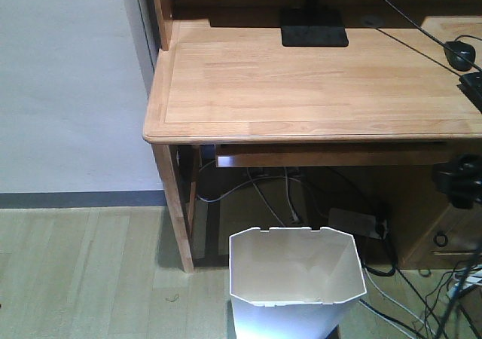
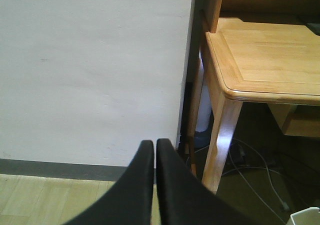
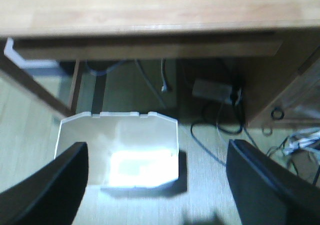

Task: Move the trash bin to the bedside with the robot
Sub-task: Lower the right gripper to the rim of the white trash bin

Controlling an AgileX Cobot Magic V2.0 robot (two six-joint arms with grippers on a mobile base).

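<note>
The white faceted trash bin (image 1: 297,279) stands upright and empty on the wood floor in front of the desk. It also shows in the right wrist view (image 3: 117,152), and its corner shows in the left wrist view (image 2: 307,216). My right gripper (image 3: 157,145) is open wide above the bin, which lies below and between the fingers, nearer the left one (image 3: 55,185). My left gripper (image 2: 154,145) is shut and empty, pointing at the white wall left of the desk. The bed is out of view.
A light wooden desk (image 1: 301,83) with a monitor base (image 1: 314,34) stands behind the bin; its left leg (image 1: 175,203) is near the bin. Cables and a power strip (image 1: 354,222) lie under it. A drawer unit (image 1: 444,237) is at right. A white wall (image 1: 68,75) is at left.
</note>
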